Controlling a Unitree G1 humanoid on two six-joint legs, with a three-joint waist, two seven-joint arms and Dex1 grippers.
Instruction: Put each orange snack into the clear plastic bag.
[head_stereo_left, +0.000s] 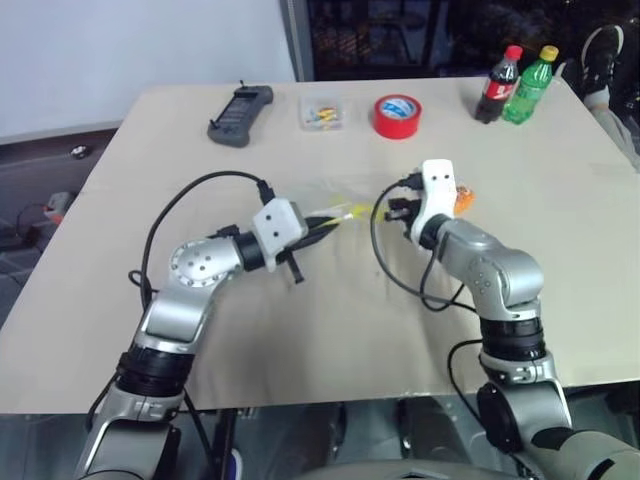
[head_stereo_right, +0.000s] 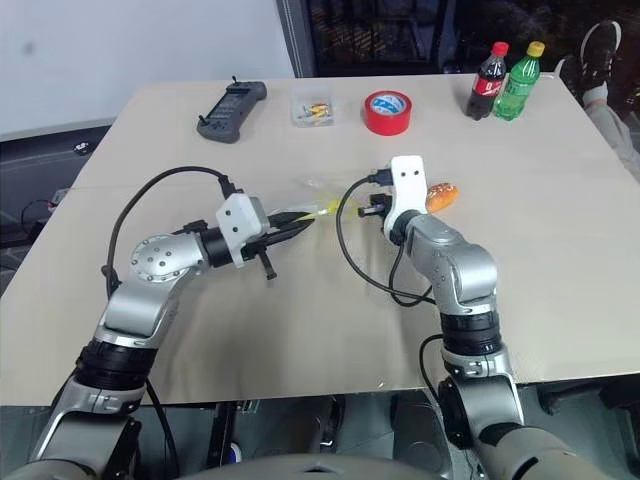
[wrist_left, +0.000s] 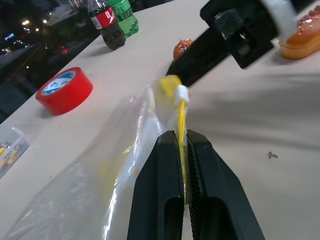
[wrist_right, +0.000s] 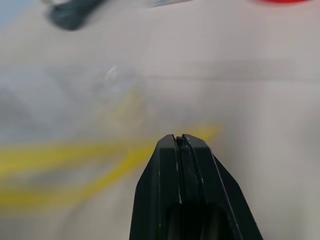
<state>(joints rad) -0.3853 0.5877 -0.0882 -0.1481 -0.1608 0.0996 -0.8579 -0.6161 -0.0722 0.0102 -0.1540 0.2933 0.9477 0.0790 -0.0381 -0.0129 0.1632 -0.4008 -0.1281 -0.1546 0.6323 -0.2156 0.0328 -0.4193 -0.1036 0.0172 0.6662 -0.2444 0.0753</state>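
Presently the clear plastic bag (wrist_left: 107, 165) is held above the tabletop (head_stereo_left: 330, 330), its yellow seal strip (wrist_left: 181, 125) pinched between the closed fingers of the left gripper (wrist_left: 183, 145); the film trails back beside those fingers. Contents of the bag: nothing can be made out inside it.

Right gripper (wrist_right: 180, 139): fingers pressed together, holding nothing, tips just short of the yellow strip and opposite the left fingers.

One orange snack (head_stereo_right: 442, 195) sits on the tabletop just beside the right wrist, away from the bag. The left wrist view gives two snacks: one (wrist_left: 182, 48) beyond the right fingers and another (wrist_left: 302, 37) at the frame edge, cut off. In the head views the right arm partly covers the one snack seen there.

Small clear box (head_stereo_left: 321, 112) at the far side holds colourful items, too small to identify. Near it: red tape roll (head_stereo_left: 397, 116), black handheld device (head_stereo_left: 240, 115), two bottles (head_stereo_left: 515, 84).

The right wrist view shows the bag as clear film and yellow streaks.
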